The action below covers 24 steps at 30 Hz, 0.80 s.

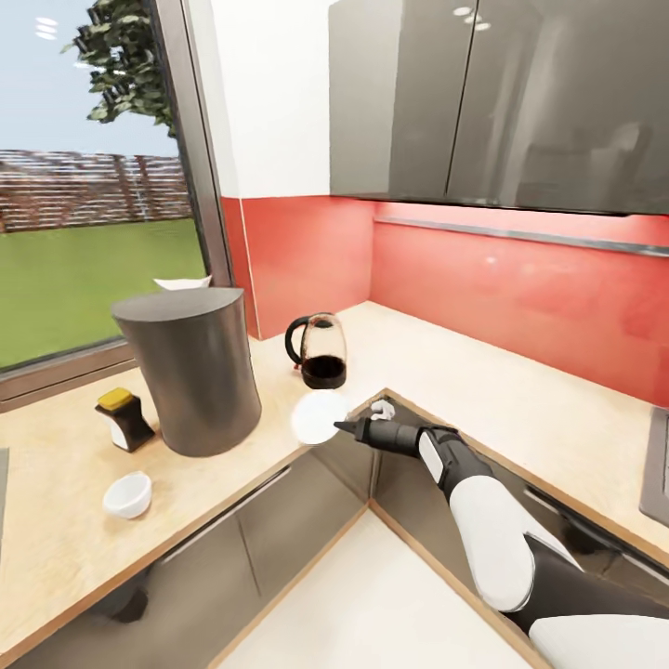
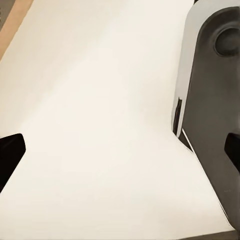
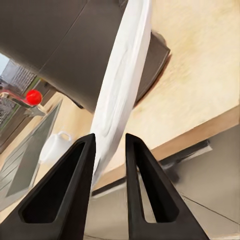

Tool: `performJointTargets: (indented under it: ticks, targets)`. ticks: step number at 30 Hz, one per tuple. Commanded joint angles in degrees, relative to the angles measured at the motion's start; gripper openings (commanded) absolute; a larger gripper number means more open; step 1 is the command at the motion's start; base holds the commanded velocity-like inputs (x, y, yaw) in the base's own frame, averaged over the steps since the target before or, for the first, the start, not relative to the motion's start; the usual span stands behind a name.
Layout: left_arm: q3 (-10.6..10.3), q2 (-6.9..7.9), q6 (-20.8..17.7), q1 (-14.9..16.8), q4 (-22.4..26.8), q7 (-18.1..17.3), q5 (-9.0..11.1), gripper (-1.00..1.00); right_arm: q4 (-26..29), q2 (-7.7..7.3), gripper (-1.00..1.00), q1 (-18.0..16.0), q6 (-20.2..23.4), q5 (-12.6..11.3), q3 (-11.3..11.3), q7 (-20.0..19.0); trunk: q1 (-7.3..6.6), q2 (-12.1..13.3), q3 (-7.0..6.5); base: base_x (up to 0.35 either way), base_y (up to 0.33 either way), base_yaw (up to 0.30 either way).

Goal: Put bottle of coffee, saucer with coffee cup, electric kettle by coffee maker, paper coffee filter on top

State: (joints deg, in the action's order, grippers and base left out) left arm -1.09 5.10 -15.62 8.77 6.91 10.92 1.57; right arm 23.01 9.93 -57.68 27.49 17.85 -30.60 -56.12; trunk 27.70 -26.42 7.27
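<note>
The tall dark grey coffee maker (image 1: 195, 372) stands on the countertop (image 1: 446, 372) near the window. A white paper coffee filter (image 1: 181, 283) peeks over its flat top. The bottle of coffee (image 1: 125, 418), yellow-capped, stands to its left, and the coffee cup (image 1: 127, 494) sits in front, toward the counter edge. To the coffee maker's right is the glass electric kettle (image 1: 321, 351). My right gripper (image 1: 348, 427) is shut on the rim of the white saucer (image 1: 319, 416), held tilted over the counter's inner corner. In the right wrist view the saucer (image 3: 120, 100) runs edge-on between the fingers (image 3: 75, 190). My left gripper (image 2: 120, 150) is open over pale floor.
Grey wall cabinets (image 1: 502, 93) hang over the red backsplash. A steel sink (image 1: 655, 465) cuts into the counter at the far right. The window (image 1: 93, 232) is behind the coffee maker. The right wrist view has another sink basin (image 3: 30, 145) and a red knob (image 3: 33, 96).
</note>
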Motion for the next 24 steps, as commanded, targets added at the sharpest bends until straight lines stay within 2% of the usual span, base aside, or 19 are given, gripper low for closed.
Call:
performJointTargets:
  ticks: [1, 13, 18, 19, 24]
  targets:
    - [-0.11, 0.00, -0.36, 0.02, 0.13, 0.16, 0.18, 1.00, 0.11, 0.07, -1.00, -0.06, 0.55, 0.34, -0.51, -0.39, 0.06, -0.10, 0.14, 0.329, -0.026, 0.098]
    - [-0.14, -0.01, -0.29, 0.02, 0.13, 0.16, 0.21, 1.00, -1.32, 0.07, -1.00, -0.06, 0.59, 0.34, -0.56, -0.31, 0.06, -0.10, 0.21, 0.321, -0.063, 0.021]
    - [-0.07, -0.01, -0.29, 0.02, 0.13, 0.16, 0.27, 1.00, -3.51, 0.07, -1.00, -0.06, 0.55, 0.34, -0.60, 1.81, 0.06, -0.10, 0.37, 0.063, -0.026, 0.131]
    - [-0.06, -0.01, -0.24, 0.02, 0.13, 0.16, 0.19, 1.00, -6.13, 0.07, -1.00, -0.06, 0.55, 0.34, -0.60, 3.15, 0.06, -0.10, 0.37, 0.002, -0.001, 0.008]
    - [-0.05, 0.02, -0.23, 0.02, 0.07, 0.16, 0.19, 1.00, -9.59, 0.07, -1.00, -0.06, 0.50, 0.34, -0.53, 3.49, 0.06, -0.10, 0.37, 0.000, 0.000, 0.002]
